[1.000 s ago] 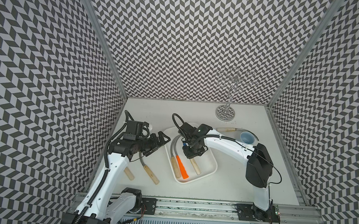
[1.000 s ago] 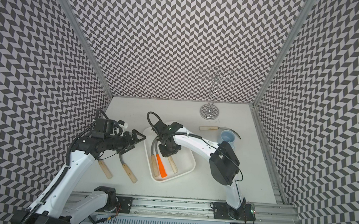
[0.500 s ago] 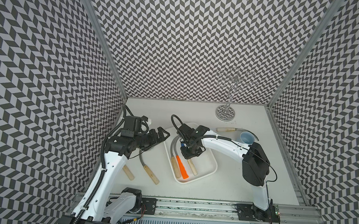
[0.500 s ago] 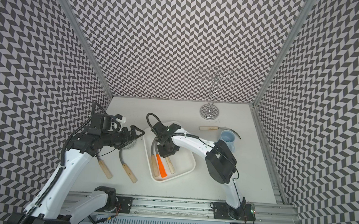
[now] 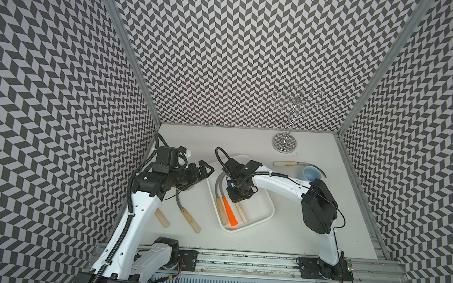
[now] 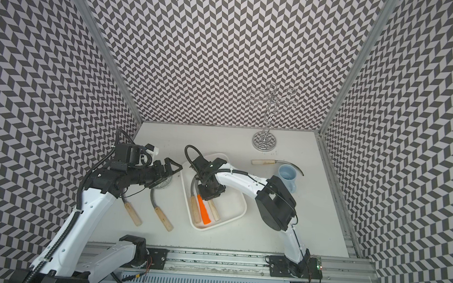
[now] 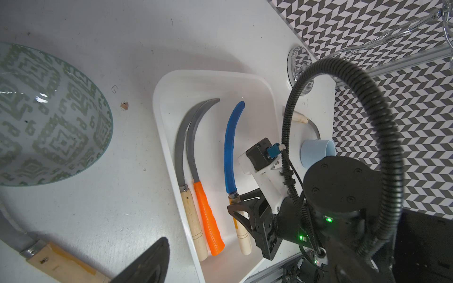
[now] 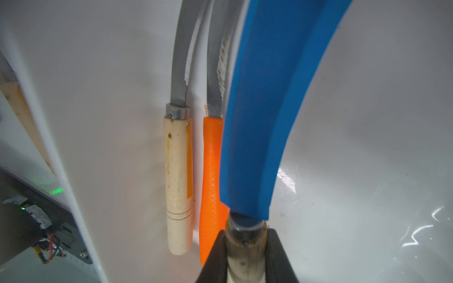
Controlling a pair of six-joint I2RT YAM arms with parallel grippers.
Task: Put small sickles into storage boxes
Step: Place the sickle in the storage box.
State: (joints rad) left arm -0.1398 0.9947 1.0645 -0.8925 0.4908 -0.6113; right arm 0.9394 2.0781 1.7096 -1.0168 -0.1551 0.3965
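A shallow white plastic tray [image 5: 260, 207] with rounded corners and a glossy floor sits mid-surface; inside lie a grey sickle [image 7: 193, 220] with a serrated curved blade and pale wooden handle, and beside it an orange-handled sickle [image 7: 208, 220] with a ribbed grip; the right jaws pinch the pale wooden handle of a blue-bladed sickle [image 7: 230, 147] just behind its metal collar, within the tray; the left jaws are spread wide above a round glassy patterned bowl [image 7: 49, 117] toward the left edge; a wooden-handled sickle [image 5: 189, 220] and a second sickle [image 5: 161, 219] lie near the front left corner; a sixth sickle [image 5: 286, 164] lies beside a light blue mug [image 5: 309, 174] toward the right edge
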